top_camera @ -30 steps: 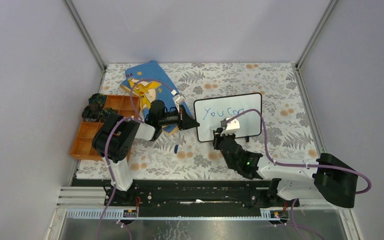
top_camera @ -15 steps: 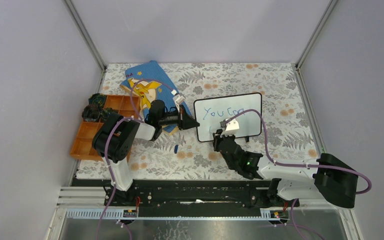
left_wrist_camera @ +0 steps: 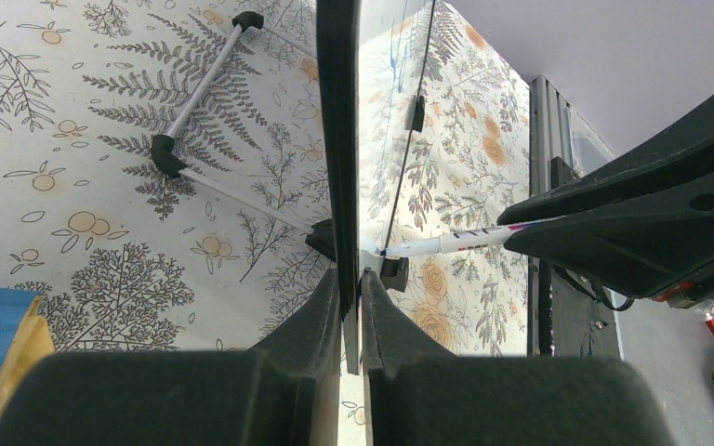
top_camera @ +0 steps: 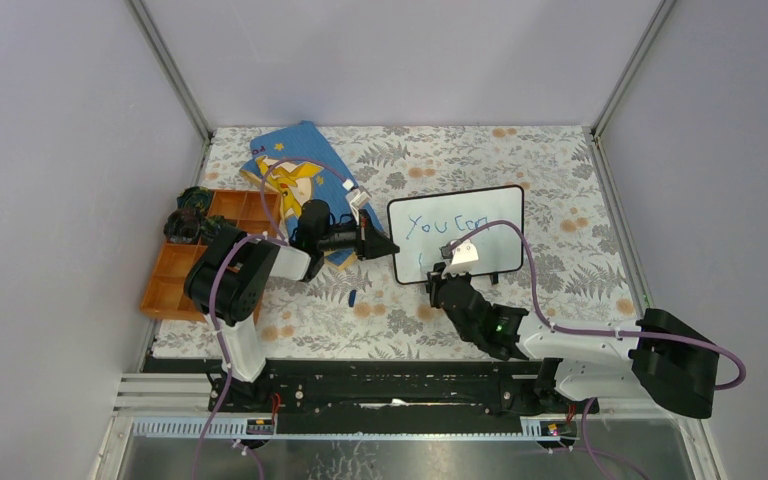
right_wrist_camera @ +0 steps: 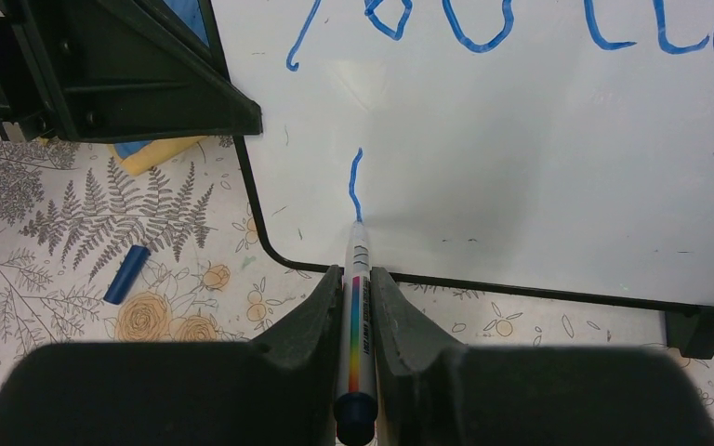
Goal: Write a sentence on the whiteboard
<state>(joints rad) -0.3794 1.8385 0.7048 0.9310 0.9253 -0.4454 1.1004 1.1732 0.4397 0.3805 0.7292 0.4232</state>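
Your counter [top_camera: 560, 170] carries the whiteboard [top_camera: 500, 250] around its middle, a little toward the right edge. The board's long axis runs left to right, and its right end is swung slightly toward the far edge. From the left wrist view it appears propped up on a wire stand rather than lying flat, though the angle makes that hard to confirm.

Toward the far left corner lies a blue picture book [top_camera: 295, 165], and an orange tray [top_camera: 175, 270] sits along the left edge.

Your left claw [left_wrist_camera: 350, 279] is clenched on the whiteboard's left edge, the frame pinched between its fingers. Your right claw [right_wrist_camera: 356, 274] grips a marker [right_wrist_camera: 357, 307]. The marker's long axis points away from the near edge, and its tip touches the board near the lower left corner.

The sentence [top_camera: 446, 224] reads "You Can" in blue along the top. Below it is one short upright blue stroke [right_wrist_camera: 356, 181], ending at the marker tip.

A small blue cap [right_wrist_camera: 126, 274] lies on the counter just off the board's near left corner.
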